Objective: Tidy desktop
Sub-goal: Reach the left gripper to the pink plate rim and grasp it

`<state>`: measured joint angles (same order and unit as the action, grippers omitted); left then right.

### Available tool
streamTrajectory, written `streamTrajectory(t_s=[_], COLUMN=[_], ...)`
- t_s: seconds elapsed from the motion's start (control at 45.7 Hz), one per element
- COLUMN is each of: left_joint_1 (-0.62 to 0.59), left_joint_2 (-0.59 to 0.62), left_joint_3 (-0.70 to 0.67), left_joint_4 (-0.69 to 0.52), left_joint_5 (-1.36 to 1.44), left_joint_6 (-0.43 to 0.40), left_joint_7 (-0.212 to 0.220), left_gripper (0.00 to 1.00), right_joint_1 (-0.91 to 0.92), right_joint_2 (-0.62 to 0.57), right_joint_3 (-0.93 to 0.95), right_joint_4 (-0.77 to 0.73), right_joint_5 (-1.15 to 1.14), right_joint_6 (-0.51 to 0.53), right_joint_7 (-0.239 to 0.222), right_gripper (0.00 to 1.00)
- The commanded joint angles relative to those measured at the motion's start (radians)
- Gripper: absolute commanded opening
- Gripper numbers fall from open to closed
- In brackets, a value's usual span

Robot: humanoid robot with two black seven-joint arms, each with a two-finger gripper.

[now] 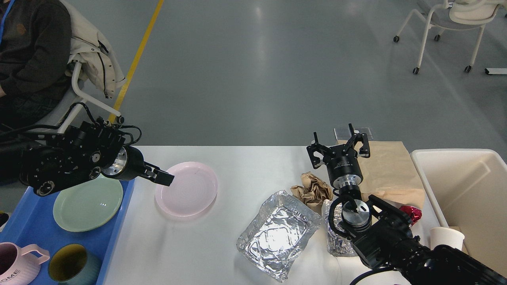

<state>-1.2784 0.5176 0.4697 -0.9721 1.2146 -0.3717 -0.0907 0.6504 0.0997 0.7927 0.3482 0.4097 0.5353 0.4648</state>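
Observation:
The white desktop (245, 166) carries a pink plate (188, 194), a foil tray (277, 233), a crumpled foil piece (334, 237), crumpled brown paper (315, 189), a flat brown paper bag (390, 170) and a red wrapper (412, 213). My left gripper (161, 177) reaches in from the left and hangs over the pink plate's left rim; its fingers are seen side-on and cannot be told apart. My right gripper (340, 143) is open and empty, held above the table's far edge between the crumpled paper and the paper bag.
A blue tray (27, 225) at the left holds a green plate (88, 204), a pink mug (16, 266) and a dark cup (69, 264). A cream bin (475, 186) stands at the right with a white paper cup (446, 237) beside it. A seated person (27, 59) is at the far left.

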Motion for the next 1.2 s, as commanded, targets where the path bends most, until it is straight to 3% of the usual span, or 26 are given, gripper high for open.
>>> streamTrajectory(t_s=[0.0,0.175,0.307,0.613,0.963,1.073,1.139,1.182], left_joint_1=[0.065,0.117,0.156,0.228,0.26,0.271,0.277,0.278], left_joint_2=[-0.04,-0.094,-0.152,-0.238,-0.291,-0.31,-0.318,-0.32], left_joint_3=[0.0,-0.002,-0.002,0.006,0.018,0.018,0.02,0.023], left_joint_4=[0.105,0.225,0.311,0.443,0.493,0.506,0.521,0.529], left_joint_5=[0.003,-0.007,-0.041,-0.067,-0.061,-0.061,-0.055,-0.052], left_joint_6=[0.023,0.04,0.056,0.088,0.097,0.099,0.097,0.096], left_joint_7=[0.011,0.028,0.046,0.037,0.043,0.046,0.046,0.046], left_gripper=[0.97,0.87,0.85,0.78,0.62,0.53,0.38,0.35], right_joint_1=[0.0,0.0,0.0,0.0,0.0,0.0,0.0,0.0], right_joint_2=[0.0,0.0,0.0,0.0,0.0,0.0,0.0,0.0], right_joint_3=[0.0,-0.001,0.0,0.0,0.0,0.0,0.0,0.0], right_joint_4=[0.0,0.0,0.0,0.0,0.0,0.0,0.0,0.0], right_joint_5=[0.0,0.0,0.0,0.0,0.0,0.0,0.0,0.0], right_joint_6=[0.0,0.0,0.0,0.0,0.0,0.0,0.0,0.0], right_joint_7=[0.0,0.0,0.0,0.0,0.0,0.0,0.0,0.0], right_gripper=[1.0,1.0,1.0,1.0,1.0,1.0,1.0,1.0])
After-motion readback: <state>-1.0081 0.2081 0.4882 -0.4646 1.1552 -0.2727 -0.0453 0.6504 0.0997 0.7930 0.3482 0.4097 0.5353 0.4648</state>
